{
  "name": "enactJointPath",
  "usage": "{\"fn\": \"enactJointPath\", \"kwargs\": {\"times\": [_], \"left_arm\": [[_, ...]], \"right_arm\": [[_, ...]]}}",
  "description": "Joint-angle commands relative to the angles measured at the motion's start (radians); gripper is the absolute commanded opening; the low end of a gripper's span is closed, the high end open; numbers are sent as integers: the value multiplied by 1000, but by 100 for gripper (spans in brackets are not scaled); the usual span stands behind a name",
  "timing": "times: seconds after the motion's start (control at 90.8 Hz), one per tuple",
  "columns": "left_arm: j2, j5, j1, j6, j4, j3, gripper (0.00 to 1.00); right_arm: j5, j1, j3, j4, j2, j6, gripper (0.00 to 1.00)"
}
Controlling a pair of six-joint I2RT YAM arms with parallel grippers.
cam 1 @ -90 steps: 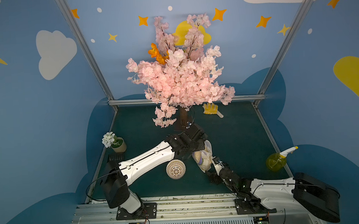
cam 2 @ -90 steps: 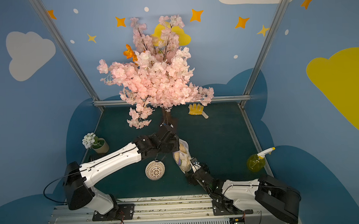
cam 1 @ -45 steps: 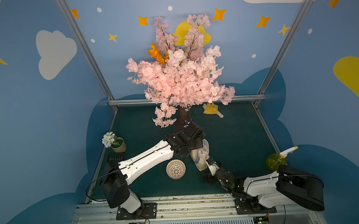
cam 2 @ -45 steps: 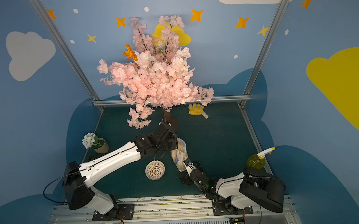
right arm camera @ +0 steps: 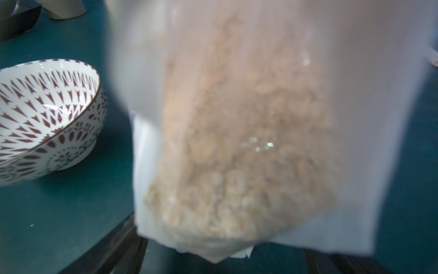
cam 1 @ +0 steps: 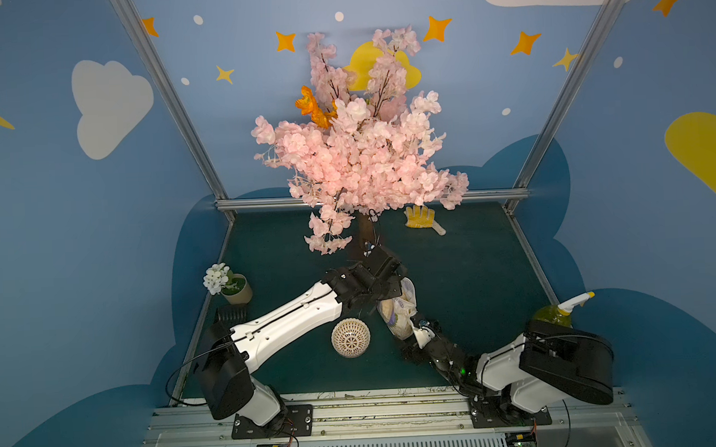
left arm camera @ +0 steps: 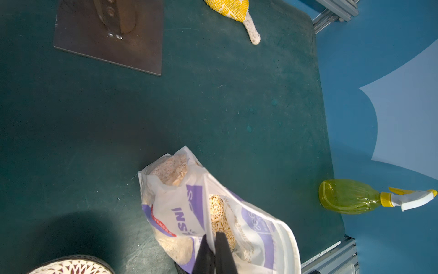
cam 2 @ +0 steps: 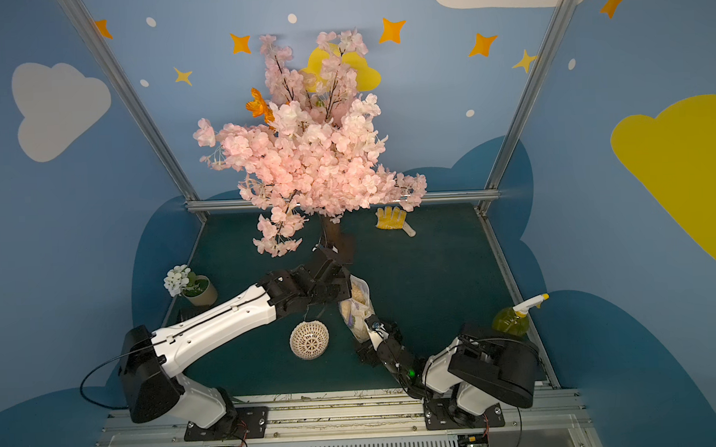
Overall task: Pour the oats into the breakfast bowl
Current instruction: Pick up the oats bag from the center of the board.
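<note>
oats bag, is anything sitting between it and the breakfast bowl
Nothing visible. Only bare green mat separates the oats bag from the breakfast bowl beside it. The left gripper pinches the bag's edge.

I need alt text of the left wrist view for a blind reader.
The black fingers of the left gripper are shut on an edge of the white-and-purple oats bag, over a dark green table. Around it: a yellow spray bottle, a yellow glove, and the rim of the patterned bowl.

Blossom tree (cam 1: pixel 361 158) mid-table — yellow glove (cam 1: pixel 420 218), flowerpot (cam 1: pixel 237 292), spray bottle (cam 1: pixel 551 317) around it.
</note>
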Motion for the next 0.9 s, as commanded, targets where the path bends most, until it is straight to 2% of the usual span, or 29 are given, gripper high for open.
{"fn": "enactJointPath", "kwargs": {"times": [0.0,0.176,0.386,0.573,0.672,0.727,0.76,0.804,0.826,0.848,0.892], "left_arm": [[-46,23,-1,-9,48,-6,3],[-51,25,0,-13,50,-15,3],[-48,33,0,-22,48,-18,3],[-53,27,1,-24,43,-21,3],[-59,23,2,-20,34,-17,3],[-65,19,4,-18,28,-19,3],[-70,18,7,-17,26,-21,3],[-80,21,12,-17,24,-24,3],[-86,22,14,-18,24,-26,3],[-93,22,16,-19,24,-29,3],[-109,23,21,-19,24,-33,3]], "right_arm": [[8,-6,35,212,87,-53,98],[-13,-25,79,307,199,-100,98],[-114,-104,106,309,213,-97,98],[-154,-110,173,310,275,-131,89],[-142,-107,182,310,271,-148,73],[-140,-107,178,310,258,-165,61],[-137,-105,174,309,247,-174,49],[-129,-102,163,310,232,-180,20],[-122,-101,157,310,224,-179,9],[-114,-100,150,310,216,-174,4],[-98,-93,137,309,202,-177,1]]}}
